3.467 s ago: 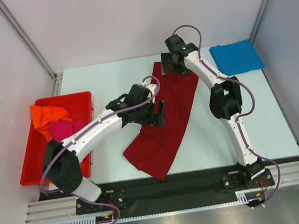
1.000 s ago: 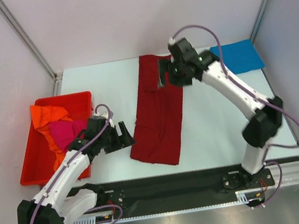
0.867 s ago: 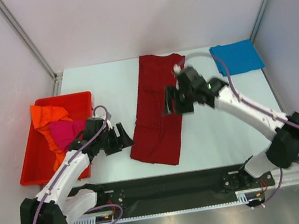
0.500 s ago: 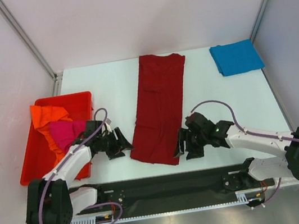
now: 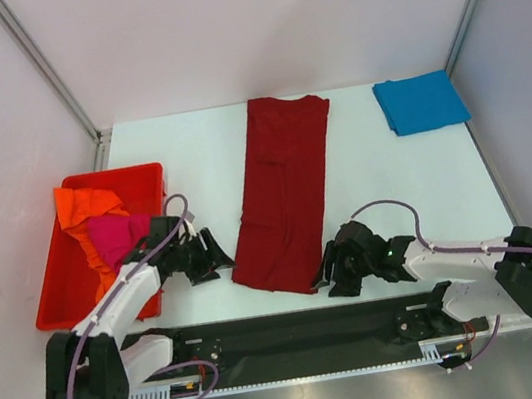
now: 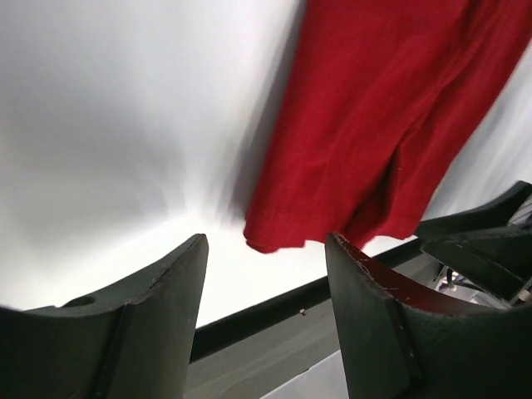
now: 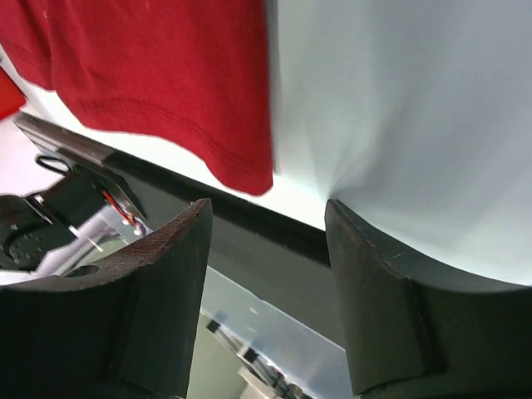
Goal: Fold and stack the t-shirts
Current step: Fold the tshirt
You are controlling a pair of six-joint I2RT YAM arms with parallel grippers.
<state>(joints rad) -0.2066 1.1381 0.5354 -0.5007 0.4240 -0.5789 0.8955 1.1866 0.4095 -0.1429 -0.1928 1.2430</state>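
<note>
Four shirts show from above. The dark red shirt (image 5: 283, 192) lies mid-frame on the table (image 5: 188, 151) as a long strip, its long axis running from the top edge down, slanted toward lower left. The blue shirt (image 5: 421, 102) sits folded at upper right. The orange shirt (image 5: 84, 203) and pink shirt (image 5: 114, 231) are bunched in the bin (image 5: 58, 293) at left. The left pincer (image 5: 217, 255) and right pincer (image 5: 328, 273) flank the strip's lower end.

From the left wrist, the left pincer (image 6: 266, 245) is spread wide, with the dark red shirt's (image 6: 374, 125) lower corner beyond the gap.

From the right wrist, the right pincer (image 7: 268, 204) is equally wide. Only here does the stitched hem of the dark red shirt (image 7: 166, 66) show clearly, at upper left.
</note>
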